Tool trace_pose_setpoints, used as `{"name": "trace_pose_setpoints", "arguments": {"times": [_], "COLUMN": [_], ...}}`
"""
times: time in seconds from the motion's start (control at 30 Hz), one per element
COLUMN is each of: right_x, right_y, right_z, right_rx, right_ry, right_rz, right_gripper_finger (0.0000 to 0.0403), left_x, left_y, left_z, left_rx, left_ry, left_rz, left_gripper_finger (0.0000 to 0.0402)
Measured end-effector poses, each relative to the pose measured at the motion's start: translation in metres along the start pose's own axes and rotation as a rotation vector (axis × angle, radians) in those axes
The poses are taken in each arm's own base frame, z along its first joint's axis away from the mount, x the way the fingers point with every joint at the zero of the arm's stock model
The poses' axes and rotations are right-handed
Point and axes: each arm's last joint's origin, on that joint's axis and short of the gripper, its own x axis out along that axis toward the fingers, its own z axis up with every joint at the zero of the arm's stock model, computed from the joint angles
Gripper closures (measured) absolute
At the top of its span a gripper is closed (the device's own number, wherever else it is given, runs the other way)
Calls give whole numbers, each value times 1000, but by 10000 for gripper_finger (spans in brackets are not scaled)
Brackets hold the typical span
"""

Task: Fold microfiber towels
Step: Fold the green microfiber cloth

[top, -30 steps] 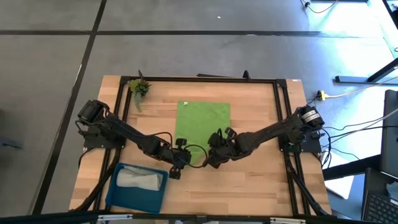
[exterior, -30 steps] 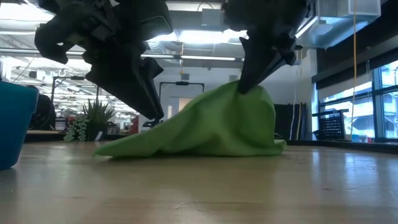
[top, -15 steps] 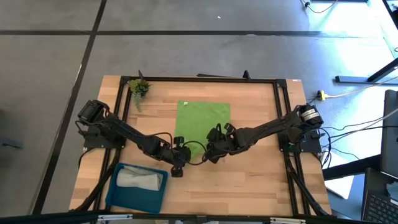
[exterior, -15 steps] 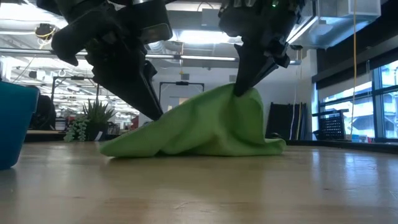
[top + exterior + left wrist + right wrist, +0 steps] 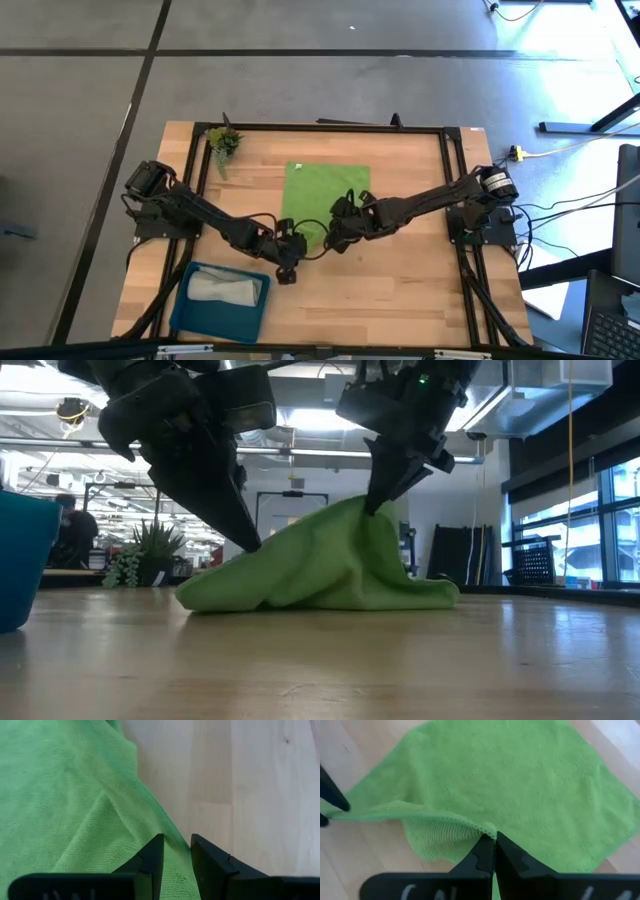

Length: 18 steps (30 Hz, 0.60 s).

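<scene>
A blue tray (image 5: 222, 299) was seen at the tabletop's (image 5: 400, 290) near-left corner, and a light grey towel (image 5: 226, 289) was held inside it, crumpled. A small plant sprig (image 5: 223, 141) was set at the far-left corner.

The lime green towel (image 5: 325, 193) was found at the tabletop's middle, its far part laid flat with its long axis running from the far edge toward the near edge; a small white tag (image 5: 297, 168) was shown near its far-left corner. Its near edge was lifted off the wood and drawn back over the flat part, so a raised fold was formed in the low view.

The left tool (image 5: 291, 243) was held part open around the near-left corner of the cloth, fabric between its fingers (image 5: 150, 860). The right tool (image 5: 339, 226) was pressed together on the near-right corner, raised higher than the left.

Bare wood was left open along the near edge and toward the right edge.
</scene>
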Motion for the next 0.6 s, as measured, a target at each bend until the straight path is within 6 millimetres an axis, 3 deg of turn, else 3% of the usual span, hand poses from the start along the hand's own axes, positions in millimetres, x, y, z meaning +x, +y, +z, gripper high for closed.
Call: {"name": "trace_pose_setpoints", "arguments": {"times": [0.33, 0.6], "right_x": [4, 5], "right_y": [-2, -4], "right_z": [12, 13], "right_rx": [7, -14], "right_ry": [-64, -66], "right_rz": [21, 18], "right_gripper_finger": [395, 395], "left_x": [-1, 0], "left_y": [7, 8], "left_z": [-8, -11], "left_rx": [-85, -163], "left_ry": [36, 63], "left_rz": [145, 141], "left_gripper_finger": [316, 316]}}
